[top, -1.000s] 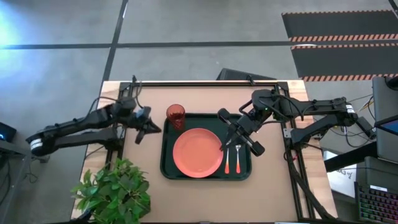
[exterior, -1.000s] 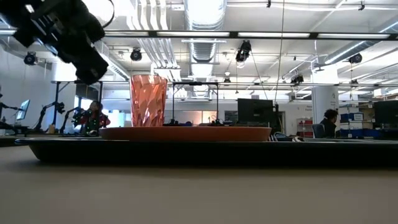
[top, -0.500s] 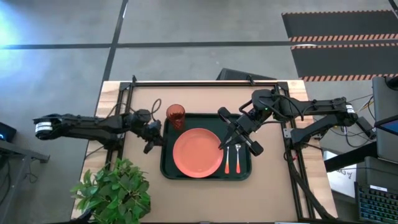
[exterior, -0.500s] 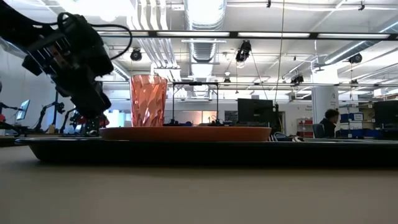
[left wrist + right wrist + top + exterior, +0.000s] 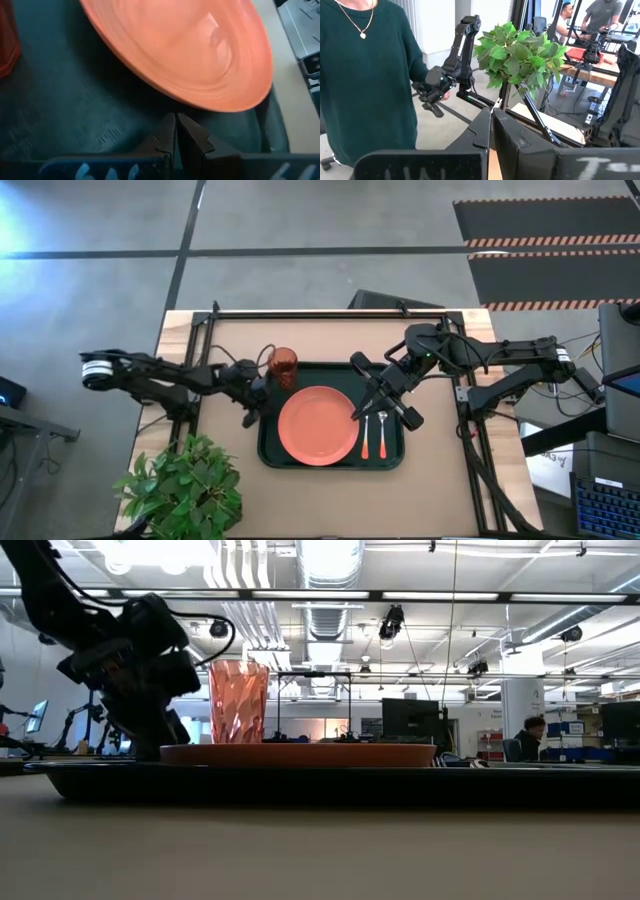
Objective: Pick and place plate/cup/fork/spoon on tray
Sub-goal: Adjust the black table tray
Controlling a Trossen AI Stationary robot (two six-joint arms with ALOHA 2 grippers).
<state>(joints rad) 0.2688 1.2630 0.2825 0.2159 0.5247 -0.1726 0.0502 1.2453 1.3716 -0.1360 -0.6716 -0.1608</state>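
Observation:
The dark tray (image 5: 270, 442) lies mid-table. On it rest the salmon plate (image 5: 318, 425), the red-brown cup (image 5: 283, 367) upright at its far left corner, and the fork and spoon side by side, one (image 5: 365, 442) beside the other (image 5: 383, 438); which is which I cannot tell. My left gripper (image 5: 249, 418) is shut, slanting down at the tray's left side, its tips (image 5: 176, 120) close to the plate's rim (image 5: 210, 107). My right gripper (image 5: 358, 415) is shut and hangs level, high over the tray's right half, holding nothing. My left gripper's shut fingertips (image 5: 170, 125) stand over the tray's dark floor (image 5: 90, 120), just short of the plate's rim, slanting down from the table's left. I cannot tell whether they touch the tray or the plate.
A potted plant (image 5: 185, 485) stands at the table's near left corner. Black frame rails (image 5: 340, 314) run along the table's far and side edges. Beyond the table, the right wrist view shows a person in a green sweater (image 5: 365, 80) and another robot arm (image 5: 450, 65).
My left gripper has come down and moved right, toward the tray, from above the table left of the cup to the tray's left side, staying shut. The arm now stretches low. Tray, plate, cup and utensils have kept their places.

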